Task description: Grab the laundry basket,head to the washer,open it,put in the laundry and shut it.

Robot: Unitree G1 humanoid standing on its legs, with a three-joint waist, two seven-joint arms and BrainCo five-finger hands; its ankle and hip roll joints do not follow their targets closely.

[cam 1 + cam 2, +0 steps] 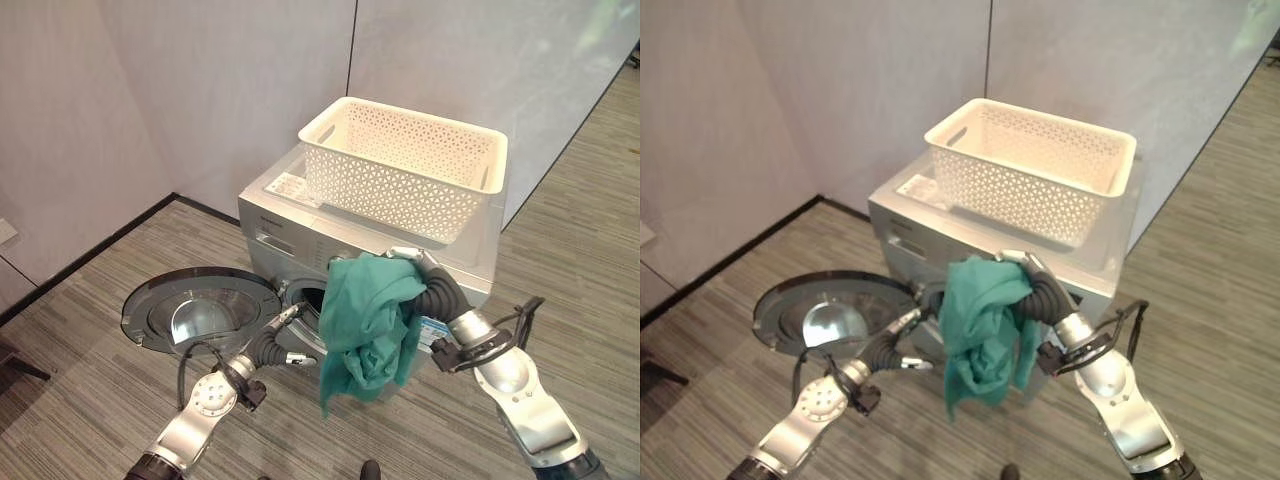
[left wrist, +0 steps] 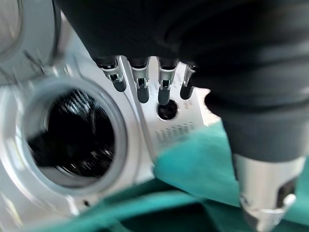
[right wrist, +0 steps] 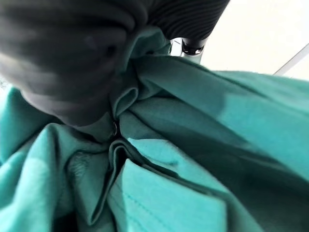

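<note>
left hand (image 1: 272, 345): low, arm reaching forward from the lower left, fingers (image 2: 141, 85) straight and spread, holding nothing | right hand (image 1: 425, 272): up higher, arm bent in from the lower right, fingers curled tight round the green cloth (image 1: 370, 325), which hangs down below the hand

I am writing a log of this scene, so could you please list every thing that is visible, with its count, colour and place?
washer: one, silver-grey, in the corner by the walls, drum opening facing the robot.
washer door: one, dark rim with glass, swung open to the washer's left.
laundry basket: one, cream white, on top of the washer.
garment: one, teal green, hanging in front of the washer.
left hand: one, silver with dark cover, fingers straight, beside the drum opening.
right hand: one, shut on the garment's top.
</note>
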